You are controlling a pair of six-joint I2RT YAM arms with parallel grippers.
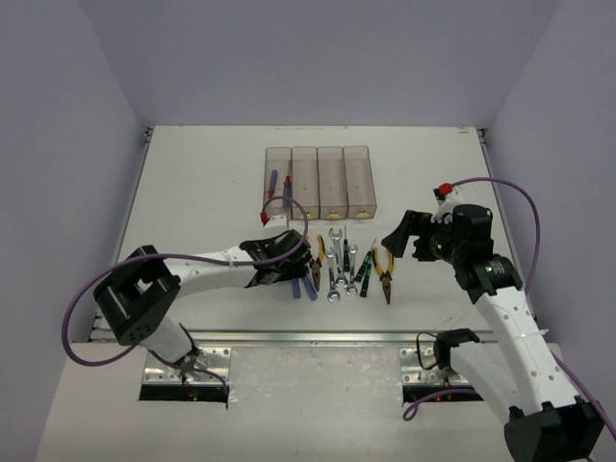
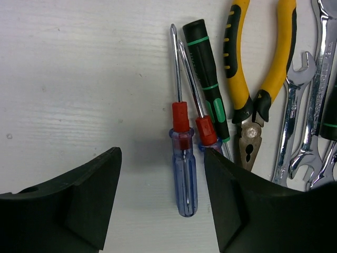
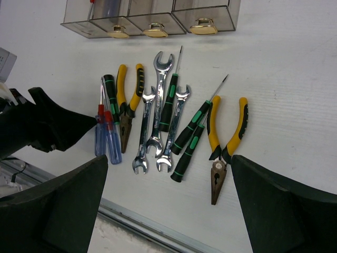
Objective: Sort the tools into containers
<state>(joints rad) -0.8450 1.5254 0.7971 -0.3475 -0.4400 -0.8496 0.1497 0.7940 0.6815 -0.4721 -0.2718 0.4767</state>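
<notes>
The tools lie in a row on the white table in front of the four joined clear bins (image 1: 320,181). My left gripper (image 1: 300,271) is open and low over two blue/red screwdrivers. One handle (image 2: 184,179) lies between the fingers, nearer the right one; the second (image 2: 206,132) is partly under that finger. My right gripper (image 1: 399,236) is open and empty, held above the right end of the row. Below it are silver wrenches (image 3: 158,105), green/black screwdrivers (image 3: 192,134) and yellow pliers (image 3: 224,142). The leftmost bin holds two blue/red screwdrivers (image 1: 279,185).
A second pair of yellow pliers (image 2: 258,68) and a green/black screwdriver (image 2: 208,74) lie just right of the blue/red ones. The bins' yellowish tabs (image 3: 152,29) face the tools. A metal rail (image 1: 308,337) runs along the table's near edge.
</notes>
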